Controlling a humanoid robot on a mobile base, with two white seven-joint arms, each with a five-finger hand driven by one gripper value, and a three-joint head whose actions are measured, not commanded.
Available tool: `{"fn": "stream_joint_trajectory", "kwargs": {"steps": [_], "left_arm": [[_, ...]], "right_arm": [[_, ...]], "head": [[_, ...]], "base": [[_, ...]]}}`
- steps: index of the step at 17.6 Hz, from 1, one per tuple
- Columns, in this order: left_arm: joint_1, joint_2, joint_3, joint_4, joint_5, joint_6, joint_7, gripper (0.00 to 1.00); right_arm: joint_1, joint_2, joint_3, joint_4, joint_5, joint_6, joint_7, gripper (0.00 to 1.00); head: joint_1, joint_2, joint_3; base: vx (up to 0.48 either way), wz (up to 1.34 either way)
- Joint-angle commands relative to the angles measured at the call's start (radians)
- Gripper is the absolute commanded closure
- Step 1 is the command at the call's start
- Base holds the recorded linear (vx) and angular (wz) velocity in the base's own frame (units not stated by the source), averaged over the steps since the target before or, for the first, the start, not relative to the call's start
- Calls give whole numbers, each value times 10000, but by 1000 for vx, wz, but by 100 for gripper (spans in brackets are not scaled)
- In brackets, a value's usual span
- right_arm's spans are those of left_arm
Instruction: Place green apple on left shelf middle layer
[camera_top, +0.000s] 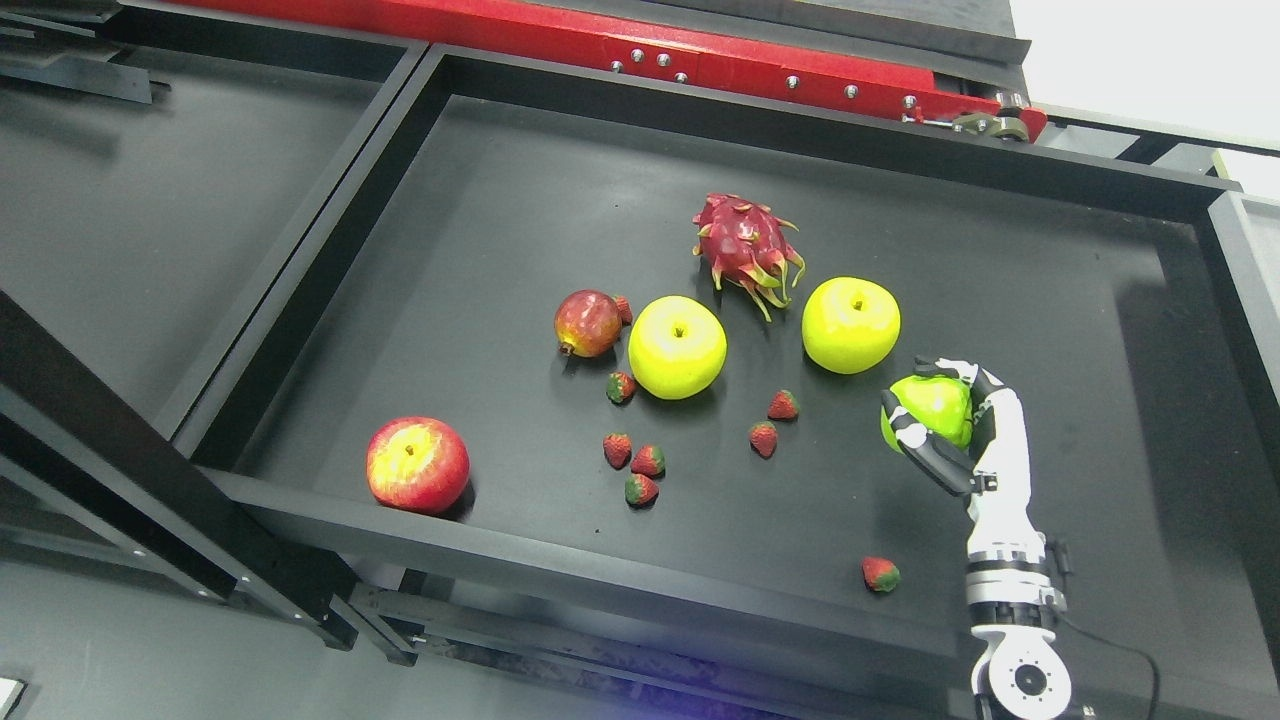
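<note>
My right hand (935, 415) reaches up from the lower right over the black tray (300, 500). Its white and black fingers are curled around a green apple (938, 408), thumb on the left side and fingers over the top. The apple sits at the right of the fruit group, close to the tray floor; I cannot tell whether it is lifted. Two yellow-green apples lie nearby, one (851, 325) just up-left of my hand and one (677, 346) further left. The left arm is out of view.
A dragon fruit (746, 245), a pomegranate (587, 322) and a red apple (417, 464) lie on the tray. Several small strawberries are scattered around, one (880, 574) near my wrist. A second black shelf surface (150, 200) lies to the left. A red bar (700, 55) runs behind.
</note>
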Motion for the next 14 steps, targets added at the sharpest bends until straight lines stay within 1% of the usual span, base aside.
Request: {"fn": "stream_joint_trajectory", "kwargs": {"steps": [1,2,4,7,10,11,13,14], "left_arm": [[-215,175,0,0,-1,5,-7,0],[-215,175,0,0,-1,5,-7,0],[-215,175,0,0,14,5,-7,0],[-215,175,0,0,-1,5,-7,0],[-215,175,0,0,14,5,-7,0],[-215,175,0,0,-1,5,-7,0],[-215,175,0,0,-1,5,-7,0],[-215,175,0,0,-1,5,-7,0]], "right_arm": [[-408,111,-47,624,89,744,233,7],[-469,96,106,655,89,775,264,0],[-561,126,321,671,89,776,310,0],[-577,295,307,686,89,761,325,0],[-745,295,627,702,58,348,295,0],[-700,326,781,702,73,377,295,0],[-669,478,736,702,89,1017,295,0],[-684,692,736,702,74,1386,295,0]], "head": [[0,0,0],[0,0,0],[0,0,0],[0,0,0],[0,0,0],[0,0,0],[0,0,0],[0,0,0]], "base": [[0,0],[0,0],[0,0],[0,0],[0,0],[0,0],[0,0],[0,0]]}}
